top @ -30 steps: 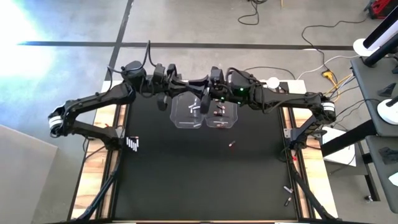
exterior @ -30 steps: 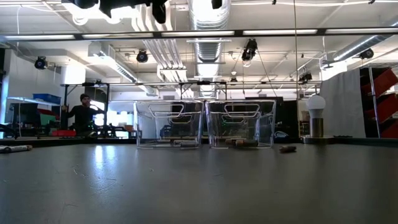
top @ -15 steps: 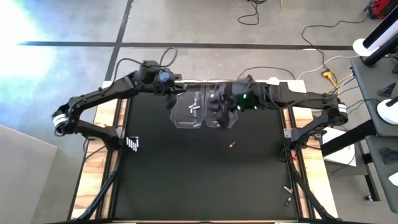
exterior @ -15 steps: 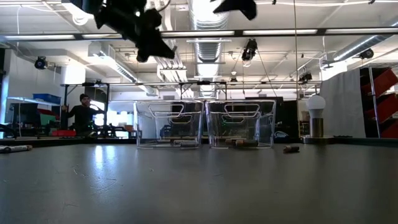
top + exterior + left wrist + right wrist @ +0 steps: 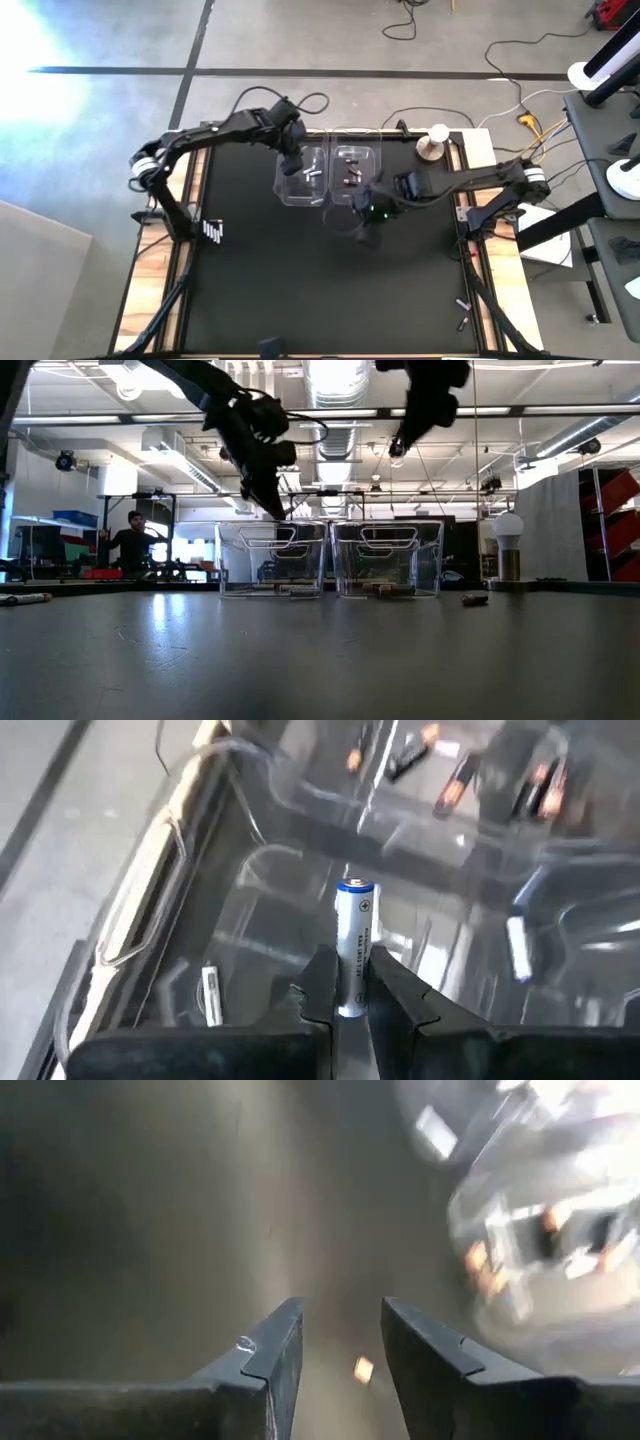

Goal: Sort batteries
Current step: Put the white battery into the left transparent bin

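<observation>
Black mat (image 5: pixel 300 280); right tool (image 5: pixel 340 1345) view blurred.

The one sign that can be read is a small plus mark inside a circle, printed near the top end of the silvery-white cylindrical battery with a blue band (image 5: pixel 355 945), seen in the left wrist view. A faint dark line of print below it is possibly lettering, too blurred to read. Nothing else carries legible text, numbers or brands.
</observation>
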{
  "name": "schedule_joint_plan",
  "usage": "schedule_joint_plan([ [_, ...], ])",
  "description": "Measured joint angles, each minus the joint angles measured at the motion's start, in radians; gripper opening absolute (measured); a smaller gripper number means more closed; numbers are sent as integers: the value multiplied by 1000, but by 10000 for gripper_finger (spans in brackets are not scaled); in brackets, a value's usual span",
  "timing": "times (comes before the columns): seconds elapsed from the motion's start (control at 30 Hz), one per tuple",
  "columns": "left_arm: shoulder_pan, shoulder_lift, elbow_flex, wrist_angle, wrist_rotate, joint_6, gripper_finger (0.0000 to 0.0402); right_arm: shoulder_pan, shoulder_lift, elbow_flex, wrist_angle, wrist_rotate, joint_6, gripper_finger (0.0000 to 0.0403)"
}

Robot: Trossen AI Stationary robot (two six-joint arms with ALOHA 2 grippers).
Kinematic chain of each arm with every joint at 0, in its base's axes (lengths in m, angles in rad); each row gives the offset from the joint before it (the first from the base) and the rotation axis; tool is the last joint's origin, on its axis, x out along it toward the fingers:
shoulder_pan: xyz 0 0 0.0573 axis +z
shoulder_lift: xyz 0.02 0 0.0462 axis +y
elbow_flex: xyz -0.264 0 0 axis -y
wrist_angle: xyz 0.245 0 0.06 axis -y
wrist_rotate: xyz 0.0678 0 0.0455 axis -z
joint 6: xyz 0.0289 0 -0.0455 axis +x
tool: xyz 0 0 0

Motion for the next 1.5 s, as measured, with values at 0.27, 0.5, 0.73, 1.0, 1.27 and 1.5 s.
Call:
schedule_joint_plan([
  [0.27, -2, 120, 54, -75, -16, 38, 14, 74, -5, -174, -60, -23, 105, 115],
  [0.5, -39, 203, 58, -73, -43, -41, 14, 83, -6, -308, -38, -24, 175, 98],
  [0.73, -72, 275, 84, -73, -74, -94, 14, 83, -6, -377, -28, -24, 200, 81],
  [1.0, -87, 324, 95, -88, -74, -107, 14, 83, -6, -387, -16, -24, 241, 66],
  [1.27, -101, 327, 91, -77, -71, -103, 18, 83, -6, -384, 32, -21, 238, 69],
  [1.5, -100, 327, 86, -25, -68, -101, 25, 83, -6, -389, 32, -20, 212, 88],
])
